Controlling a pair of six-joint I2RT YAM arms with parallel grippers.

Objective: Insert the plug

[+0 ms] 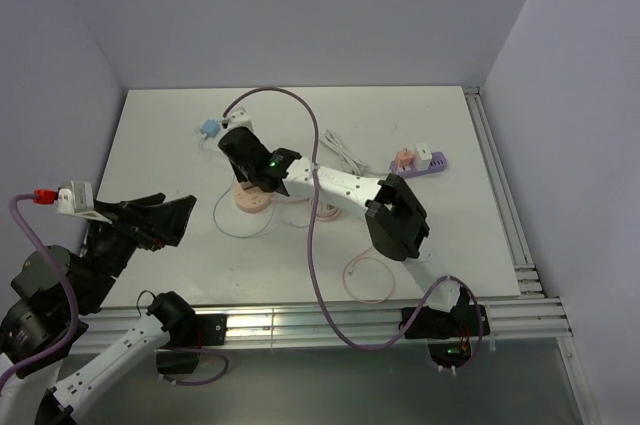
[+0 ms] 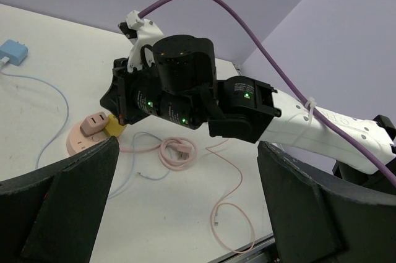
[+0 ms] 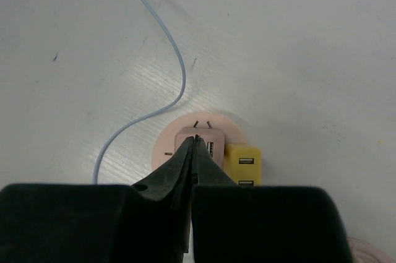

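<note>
right wrist view showed the right tool (image 3: 195, 142) pressed together, pinching nothing, its tips over the far part of the pink plug (image 3: 199, 146); whether they touched it could not be told. the plug sat on a round pink socket base (image 3: 166, 145), with a yellow adapter (image 3: 242, 164) just beside it on the right. a pale blue cable (image 3: 162, 31) curved across the white surface (image 3: 297, 40). in the top external view the left tool (image 1: 158, 215) hung spread wide near the surface's left edge, well apart from the plug, holding nothing.
</note>
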